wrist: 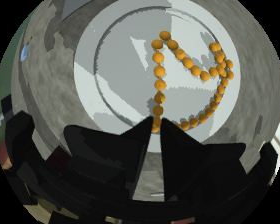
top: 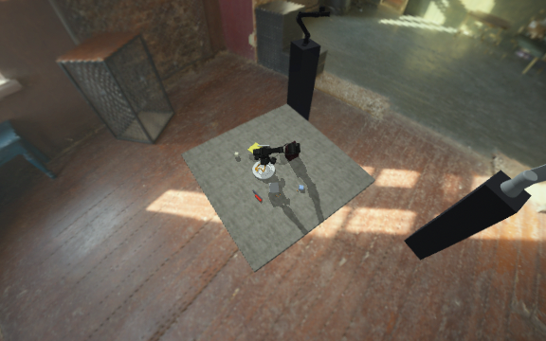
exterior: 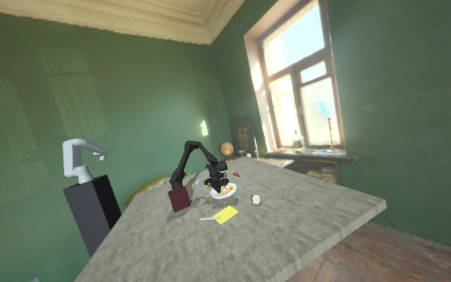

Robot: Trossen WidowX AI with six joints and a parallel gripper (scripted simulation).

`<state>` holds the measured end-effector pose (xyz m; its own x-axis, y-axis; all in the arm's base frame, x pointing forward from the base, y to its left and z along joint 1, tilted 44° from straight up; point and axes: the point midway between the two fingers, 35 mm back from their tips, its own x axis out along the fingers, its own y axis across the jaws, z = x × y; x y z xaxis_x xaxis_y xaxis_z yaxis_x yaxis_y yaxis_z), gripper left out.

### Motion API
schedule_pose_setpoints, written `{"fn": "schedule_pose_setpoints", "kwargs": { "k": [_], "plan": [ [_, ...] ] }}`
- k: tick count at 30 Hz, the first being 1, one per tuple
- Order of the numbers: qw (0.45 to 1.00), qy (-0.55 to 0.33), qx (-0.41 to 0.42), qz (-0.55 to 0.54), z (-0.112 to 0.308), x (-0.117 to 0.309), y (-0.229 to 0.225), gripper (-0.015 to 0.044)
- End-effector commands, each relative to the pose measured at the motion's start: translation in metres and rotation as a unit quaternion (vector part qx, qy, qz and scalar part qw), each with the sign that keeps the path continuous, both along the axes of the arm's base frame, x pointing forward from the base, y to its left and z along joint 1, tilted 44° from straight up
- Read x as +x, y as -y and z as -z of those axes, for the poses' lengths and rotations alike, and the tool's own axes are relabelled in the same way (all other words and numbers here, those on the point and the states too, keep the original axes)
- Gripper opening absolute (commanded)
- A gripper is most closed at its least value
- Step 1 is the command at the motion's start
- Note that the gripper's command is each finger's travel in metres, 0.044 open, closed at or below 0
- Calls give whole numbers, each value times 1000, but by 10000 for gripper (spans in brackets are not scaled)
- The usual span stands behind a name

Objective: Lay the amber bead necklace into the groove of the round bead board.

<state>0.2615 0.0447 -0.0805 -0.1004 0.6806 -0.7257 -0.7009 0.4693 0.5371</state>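
Note:
The round white bead board lies on the table with a ring groove. The amber necklace lies on it. In the wrist view, beads follow the groove along the lower right. One strand crosses the inside from the fingers up to a peak, then runs down to a small cluster at the right. The groove's left and top parts are bare. My gripper is shut on a necklace bead at the board's near edge. The fingers partly hide the beads there.
A yellow sheet and white stick lie near the board, with a small whitish block. A red-and-dark object, a grey square and a blue block lie around it.

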Motion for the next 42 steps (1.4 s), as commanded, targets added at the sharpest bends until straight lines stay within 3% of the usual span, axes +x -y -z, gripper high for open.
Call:
{"fn": "schedule_pose_setpoints", "kwargs": {
  "k": [1,29,42],
  "plan": [
    [1000,1,0,0,0,0,0,0],
    [1000,-3,3,3,-1,-17,-1,0],
    [1000,-2,3,2,-3,-15,1,341]
  ]
}}
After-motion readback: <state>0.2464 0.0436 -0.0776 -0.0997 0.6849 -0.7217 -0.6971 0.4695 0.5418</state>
